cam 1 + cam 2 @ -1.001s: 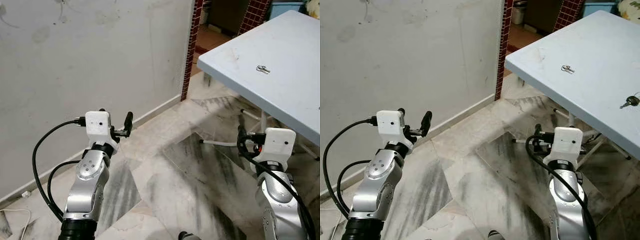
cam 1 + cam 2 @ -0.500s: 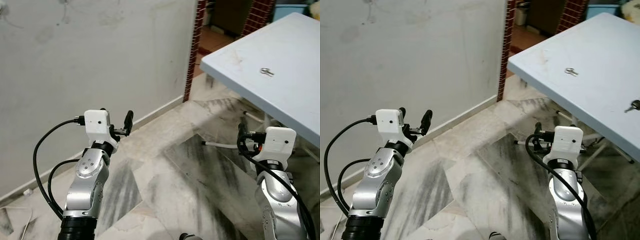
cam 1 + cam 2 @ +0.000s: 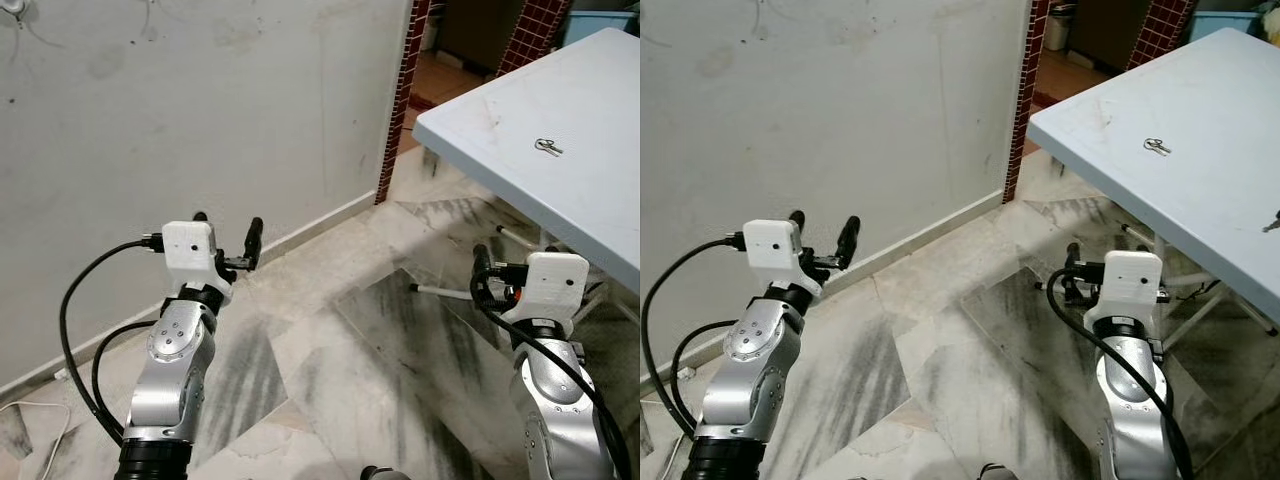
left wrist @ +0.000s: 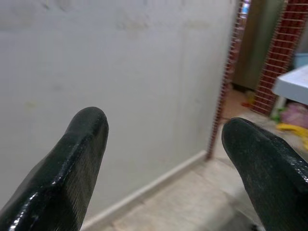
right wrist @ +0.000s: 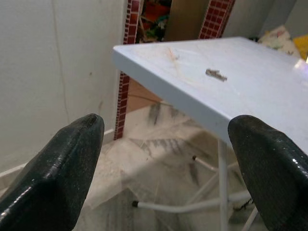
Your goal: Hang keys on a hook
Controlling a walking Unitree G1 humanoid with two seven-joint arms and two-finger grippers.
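Nearest the camera, both silver arms are raised over a grey-veined marble floor. The left claw points toward a scuffed white wall, its two black fingers spread wide with nothing between them. The right claw is likewise wide and empty; it sits just off the near edge and slightly above the height of the tabletop, facing the white tubular legs beneath it. A black cable loops from the left wrist, and a pale cord lies on the floor by the skirting.

Farther on, the light blue tabletop slants in from the right, its corner toward a red-brick doorway edge. The keys lie flat on the tabletop, well apart from both claws: a small, dull metal bunch, too small to count. A second key rests near the tabletop's right edge. High on the wall at far left is a small white fitting, too small to identify.
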